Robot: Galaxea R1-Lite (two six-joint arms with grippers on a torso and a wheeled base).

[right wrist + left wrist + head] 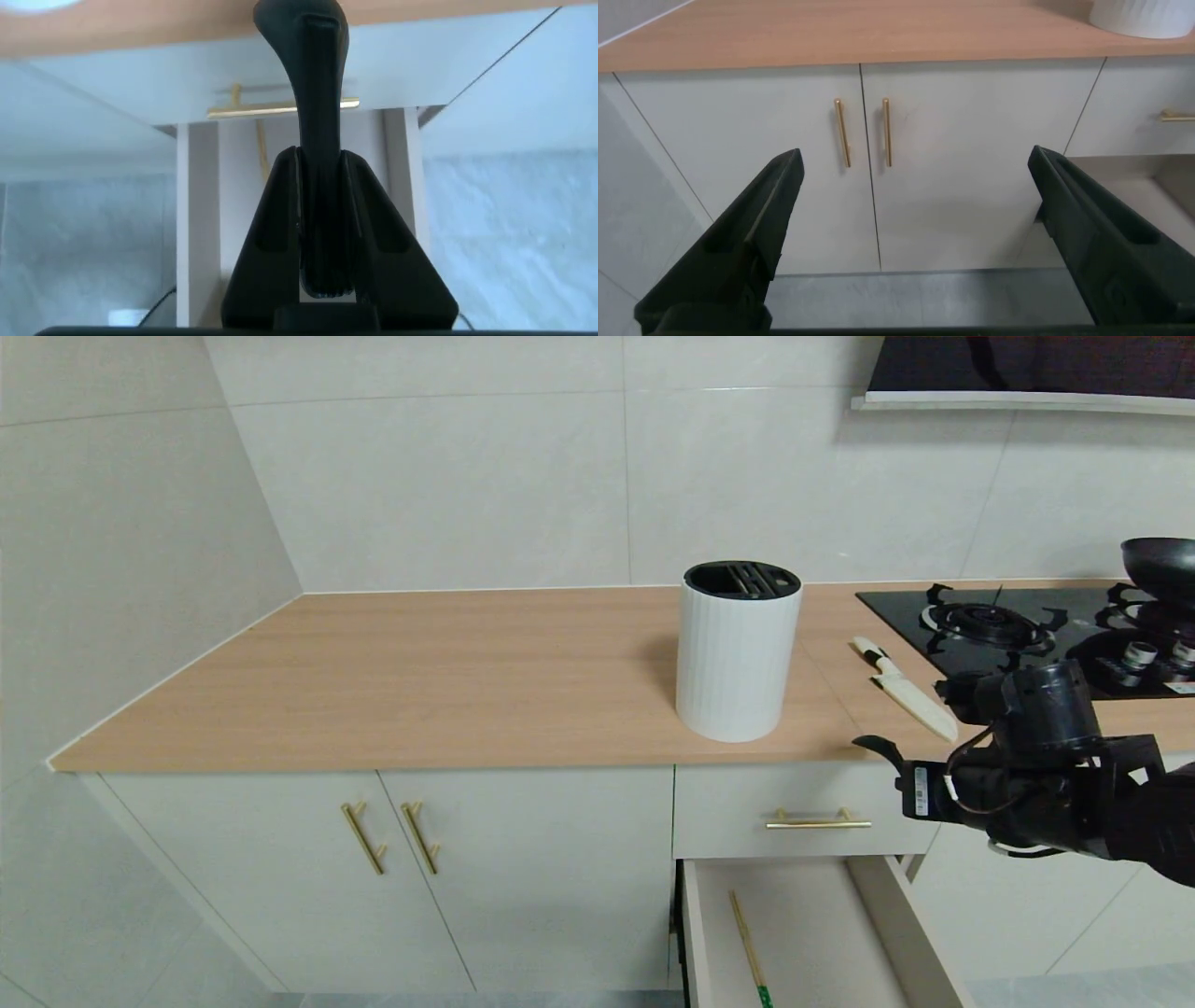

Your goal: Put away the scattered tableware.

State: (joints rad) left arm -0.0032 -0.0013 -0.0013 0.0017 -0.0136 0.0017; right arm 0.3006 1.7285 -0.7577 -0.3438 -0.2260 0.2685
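A cream-bladed knife with a black-and-white handle lies on the wooden counter, between a white ribbed utensil holder and the stove. A chopstick lies inside the open lower drawer. My right gripper hovers off the counter's front edge, just below the knife and above the open drawer; its fingers are closed on a black object, and in the right wrist view the gripper points toward the gold drawer handle. My left gripper is spread wide, low down, facing the cabinet doors.
A black gas stove with a dark pan fills the counter's right end. A shut upper drawer with a gold handle sits above the open one. Two cabinet doors with gold handles are to the left. The counter's left half is bare wood.
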